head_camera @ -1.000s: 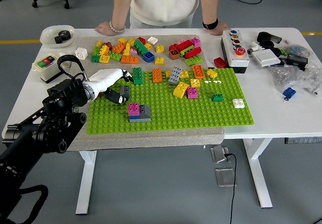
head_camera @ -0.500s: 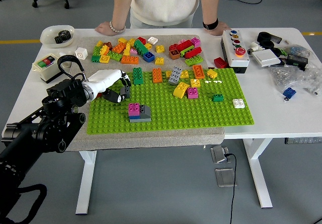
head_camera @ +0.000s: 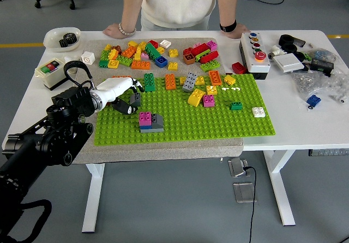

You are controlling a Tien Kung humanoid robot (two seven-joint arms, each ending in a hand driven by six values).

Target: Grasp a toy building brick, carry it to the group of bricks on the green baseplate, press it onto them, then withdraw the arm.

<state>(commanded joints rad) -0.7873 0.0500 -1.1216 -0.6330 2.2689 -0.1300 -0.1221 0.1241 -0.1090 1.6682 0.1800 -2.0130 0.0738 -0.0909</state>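
Note:
My left hand [head_camera: 130, 96] hangs over the left end of the green baseplate [head_camera: 218, 120]. Its white fingers [head_camera: 126, 82] curl down around a dark grey brick [head_camera: 136, 98], with the dark thumb tip below it. A dark green brick [head_camera: 149, 82] stands just right of the hand. The group of bricks [head_camera: 150, 122], pink on grey and blue, sits on the plate a short way below and right of the hand. My right arm does not show.
Several loose bricks [head_camera: 155, 54] lie on the grey mat behind the plate, and others [head_camera: 199, 87] stand on its far part. A person stands at the far side with both hands [head_camera: 117, 30] resting on the table edge. A button box [head_camera: 254, 53] is at the right, and a switch box [head_camera: 49, 71] at the left.
My left hand has shifted slightly down, while the dark grey brick has stayed about where it was. The person and the group of bricks have not moved.

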